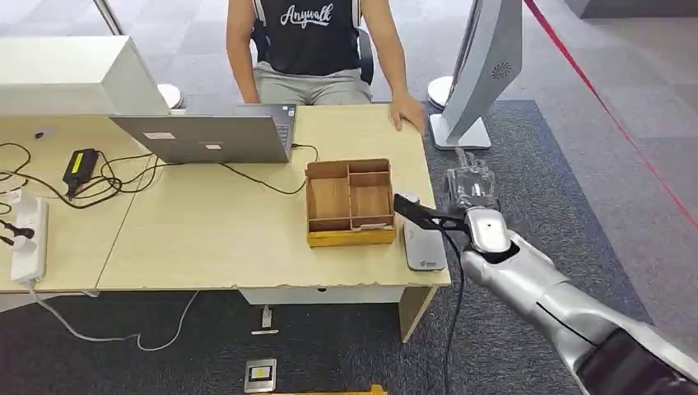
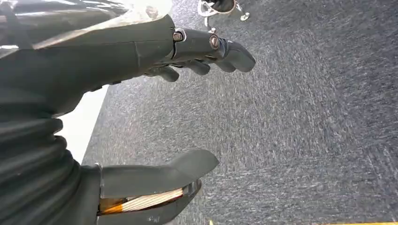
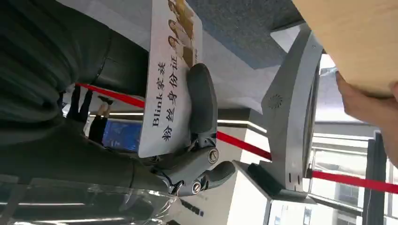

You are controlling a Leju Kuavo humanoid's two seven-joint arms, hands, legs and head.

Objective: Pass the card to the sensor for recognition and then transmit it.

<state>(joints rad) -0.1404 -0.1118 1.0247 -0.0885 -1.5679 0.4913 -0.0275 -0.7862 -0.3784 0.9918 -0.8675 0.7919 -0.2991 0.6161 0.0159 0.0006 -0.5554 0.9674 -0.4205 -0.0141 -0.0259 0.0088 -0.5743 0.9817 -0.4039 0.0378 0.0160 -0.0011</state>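
While the right robot hand (image 1: pixel 465 193) pinches the card (image 3: pixel 171 75) between its thumb and fingers, it hangs just off the right edge of the desk (image 1: pixel 247 239), beside the grey sensor (image 1: pixel 423 247) that lies flat at the desk's front right corner. From the head view the card is hard to make out, since the hand sits under a clear cover and the wrist blocks much of it; the right wrist view shows it plainly, a white card with printed characters and a strip of small portraits, a curled finger pressed across its face. Whether the card has been read by the sensor cannot be told from these pictures: the hand is beside and slightly beyond the sensor, not over its face. My judgement is that the task sits somewhere in its middle, with the card picked up and firmly held, and the handing over left to do. A person (image 1: pixel 317 49) sits at the far edge of the desk with one hand (image 1: pixel 407 111) resting on its far right corner, near enough to be the likely receiver. A wooden tray (image 1: pixel 349 203) with compartments stands just left of the sensor, and a laptop (image 1: pixel 210 136) stands toward the far edge. The left robot hand (image 2: pixel 187 112) hangs over the carpet with fingers and thumb spread apart, holding nothing. A tall white kiosk (image 1: pixel 481 70) stands on the floor past the desk's far right corner.
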